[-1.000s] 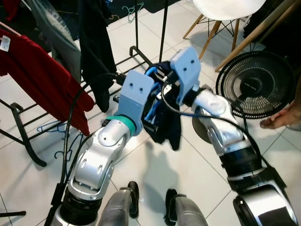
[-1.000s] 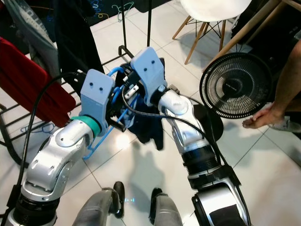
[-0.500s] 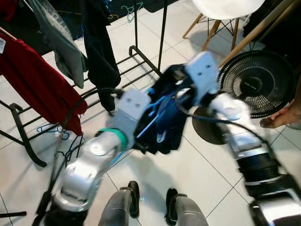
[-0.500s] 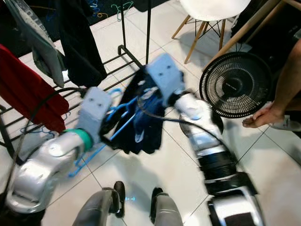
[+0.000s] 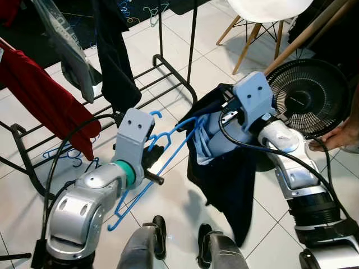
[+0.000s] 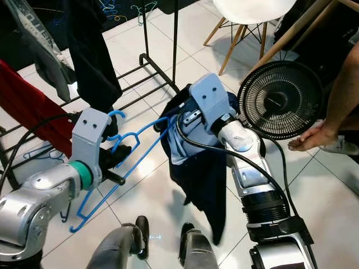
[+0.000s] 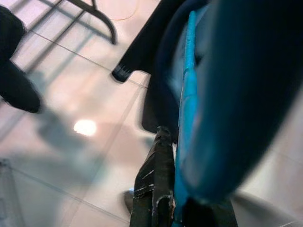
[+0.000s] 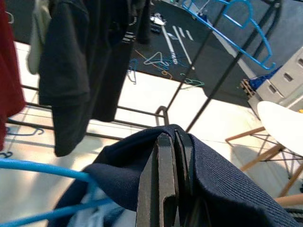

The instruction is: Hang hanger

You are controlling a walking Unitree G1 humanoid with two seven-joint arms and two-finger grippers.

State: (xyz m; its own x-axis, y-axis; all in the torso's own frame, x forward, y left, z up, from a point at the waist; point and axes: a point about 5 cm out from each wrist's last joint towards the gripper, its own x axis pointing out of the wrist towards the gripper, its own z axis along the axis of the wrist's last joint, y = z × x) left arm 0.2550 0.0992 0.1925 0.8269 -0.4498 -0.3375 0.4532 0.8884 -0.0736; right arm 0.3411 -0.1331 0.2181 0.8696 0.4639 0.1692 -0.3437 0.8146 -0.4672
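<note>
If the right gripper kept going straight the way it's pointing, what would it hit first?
Probably the black clothes rack. The right gripper, shut on the navy garment, points at its upright post, with a black garment hanging beside; depth is unclear.

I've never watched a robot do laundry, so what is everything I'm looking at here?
Hanger: one, blue, in the left gripper.
Garment: one, navy, hanging from the right gripper, partly on the hanger.
Clothes rack: one, black, behind.
Red garment: one, on the rack.
Fan: one, black, on the floor.
Chair: one, white.
Person's hand: one, by the fan.
Left gripper: holding the hanger.
Right gripper: pinching the garment.
</note>
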